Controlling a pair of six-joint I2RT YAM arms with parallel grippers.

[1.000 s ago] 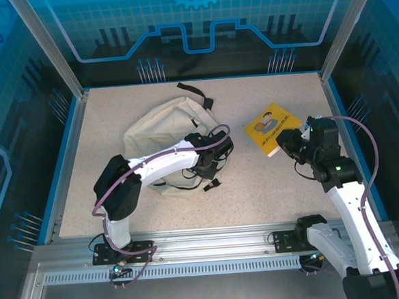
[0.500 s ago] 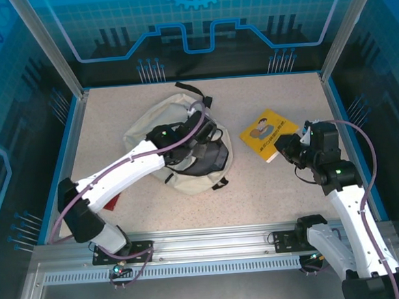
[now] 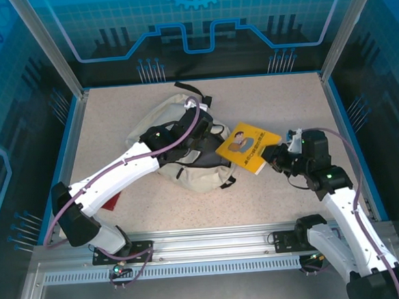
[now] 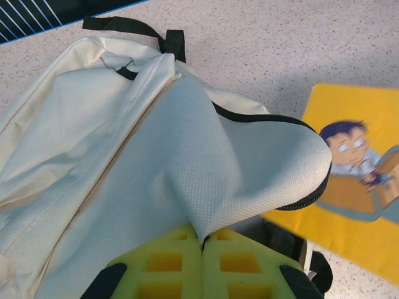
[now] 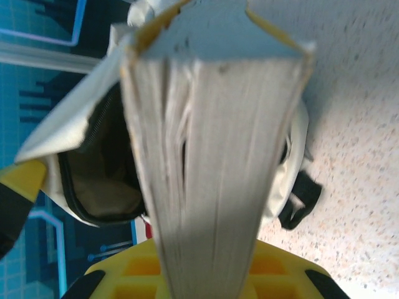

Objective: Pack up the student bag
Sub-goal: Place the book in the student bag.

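The bag (image 4: 93, 137) is pinched open by the left gripper (image 4: 202, 240). A book (image 3: 247, 146) is clamped in the right gripper (image 3: 271, 160).

Student bag (image 3: 199, 180): cream fabric, black zip & straps. Lies approx. mid-bench (image 3: 285, 102), top strap (image 4: 118, 23) toward far edge. Main compartment unzipped; flap (image 4: 249, 162) raised, dark interior exposed on right side.

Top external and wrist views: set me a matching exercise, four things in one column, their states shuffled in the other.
Things:
1 student bag
2 yellow book
3 left gripper
4 right gripper

States:
A shut on the book's edge
B lying on the table, mouth open
C pinching the bag's fabric
D gripped at one edge beside the bag's opening

Pairs: 1-B, 2-D, 3-C, 4-A
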